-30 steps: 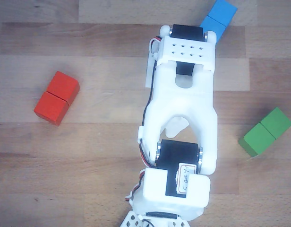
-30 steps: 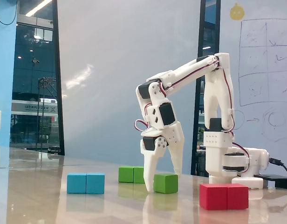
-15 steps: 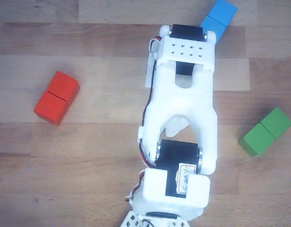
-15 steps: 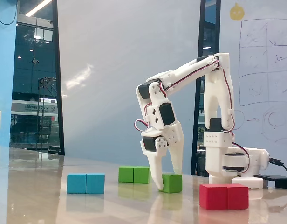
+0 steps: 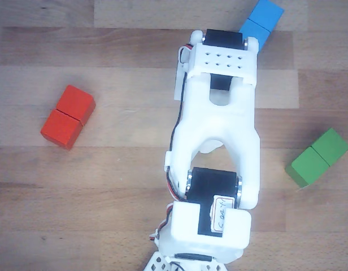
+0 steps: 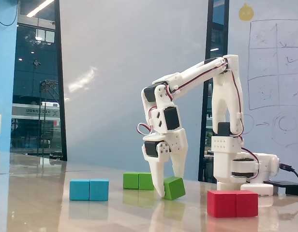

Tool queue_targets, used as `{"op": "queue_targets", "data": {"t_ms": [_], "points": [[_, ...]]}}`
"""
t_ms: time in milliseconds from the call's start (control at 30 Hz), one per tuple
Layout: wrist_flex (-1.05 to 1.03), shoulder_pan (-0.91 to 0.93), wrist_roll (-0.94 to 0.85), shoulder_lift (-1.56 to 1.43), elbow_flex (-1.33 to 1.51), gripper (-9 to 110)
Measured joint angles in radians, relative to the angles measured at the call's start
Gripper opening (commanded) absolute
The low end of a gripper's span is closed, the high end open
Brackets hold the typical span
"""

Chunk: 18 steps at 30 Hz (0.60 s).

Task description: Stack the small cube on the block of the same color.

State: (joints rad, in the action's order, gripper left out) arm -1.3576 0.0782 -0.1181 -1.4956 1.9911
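In the fixed view the small green cube [image 6: 174,188] is tilted, with its lower edge at the table, between my gripper's [image 6: 171,186] two white fingers. The gripper is closed on it. The green two-cube block [image 6: 138,181] lies just to the left of the gripper and a little farther back, apart from the cube. In the other view, which looks down, the green block [image 5: 318,157] lies at the right. There the white arm [image 5: 219,130] hides the gripper and the small cube.
A blue two-cube block [image 6: 89,189] lies left of the gripper; from above it [image 5: 262,21] is at the top edge. A red two-cube block [image 6: 232,203] lies front right; from above it [image 5: 68,117] is at the left. The arm's base [image 6: 236,169] stands at the right.
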Motion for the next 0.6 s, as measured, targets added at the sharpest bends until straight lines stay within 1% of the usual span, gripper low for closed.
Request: {"op": "queue_targets", "data": {"t_ms": [267, 400, 600], "points": [[0.008, 0.0, 0.0, -0.015, 0.0, 14], [0.012, 0.015, -0.005, -0.117, 0.0, 14], [0.012, 0.091, -0.005, -0.29, 0.0, 14]]}}
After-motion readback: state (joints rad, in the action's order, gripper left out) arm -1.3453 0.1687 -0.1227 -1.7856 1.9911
